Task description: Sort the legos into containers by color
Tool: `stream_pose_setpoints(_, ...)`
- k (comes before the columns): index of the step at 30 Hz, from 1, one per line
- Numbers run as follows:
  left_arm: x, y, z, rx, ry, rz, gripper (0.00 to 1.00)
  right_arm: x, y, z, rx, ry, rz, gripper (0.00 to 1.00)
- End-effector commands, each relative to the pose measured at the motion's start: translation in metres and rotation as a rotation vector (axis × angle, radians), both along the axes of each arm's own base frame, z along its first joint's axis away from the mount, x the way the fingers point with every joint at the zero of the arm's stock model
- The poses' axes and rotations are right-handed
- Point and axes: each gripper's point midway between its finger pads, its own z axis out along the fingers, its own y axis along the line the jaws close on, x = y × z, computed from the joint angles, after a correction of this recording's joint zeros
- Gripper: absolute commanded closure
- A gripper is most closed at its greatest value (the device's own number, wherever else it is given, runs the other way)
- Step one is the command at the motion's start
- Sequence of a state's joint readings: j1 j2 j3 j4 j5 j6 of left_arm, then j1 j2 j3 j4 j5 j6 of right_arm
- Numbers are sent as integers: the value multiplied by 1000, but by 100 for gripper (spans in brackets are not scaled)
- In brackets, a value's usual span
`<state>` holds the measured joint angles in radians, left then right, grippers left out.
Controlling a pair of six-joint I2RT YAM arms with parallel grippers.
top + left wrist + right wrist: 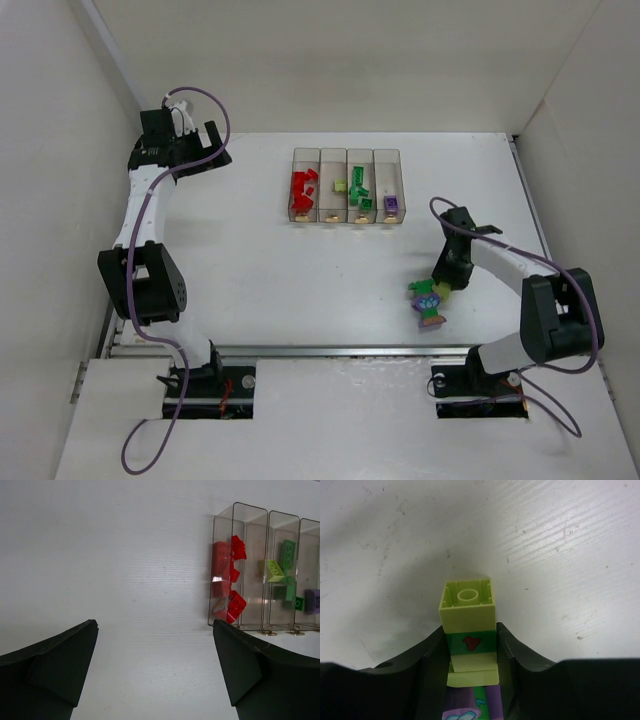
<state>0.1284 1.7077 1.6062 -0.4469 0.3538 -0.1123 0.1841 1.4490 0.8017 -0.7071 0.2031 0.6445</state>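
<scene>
My right gripper (pixel 470 641) is shut on a stacked clump of legos (pixel 468 605): a lime-yellow brick at the tip, then a green one with a red mark, lime, and purple further back. In the top view this clump (pixel 428 302) sits at my right gripper (pixel 443 278), low over the table at the near right. The four joined clear containers (pixel 345 152) stand at the far middle, holding red bricks (pixel 303 188), lime and green bricks (pixel 358 192) and a purple brick (pixel 391 205). My left gripper (pixel 155 630) is open and empty at the far left (pixel 190 138), with the containers (pixel 250 510) to its right.
White walls close in the table on the left, back and right. A purple cable loops over each arm. The right arm's base (pixel 480 375) and the left arm's base (pixel 205 375) stand at the near edge.
</scene>
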Motion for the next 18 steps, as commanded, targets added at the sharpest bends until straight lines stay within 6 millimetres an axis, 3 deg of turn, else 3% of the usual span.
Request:
stream_pose_setpoints(1, 2, 0, 24, 5, -62, -16, 0, 11, -2, 2, -21, -36, -5, 60)
stream_pose_setpoints(4, 2, 0, 24, 5, -62, -16, 0, 19, -2, 1, -29, -49, 2, 65)
stream_pose_setpoints(8, 2, 0, 24, 5, -62, -16, 0, 31, -3, 3, -49, -57, 27, 83)
stream_pose_setpoints(10, 2, 0, 24, 5, -62, -16, 0, 39, -8, 9, -82, -81, 28, 98)
stream_pose_setpoints(13, 2, -1, 25, 12, -67, -37, 0, 61, -15, 31, -132, -145, 36, 100)
stream_pose_setpoints(16, 0, -4, 32, 23, -86, -69, 0, 92, -14, 77, -156, -280, 38, 100)
stream_pose_setpoints(18, 0, -13, 39, 51, -108, -122, 0, 114, -8, 123, -167, -404, 41, 100)
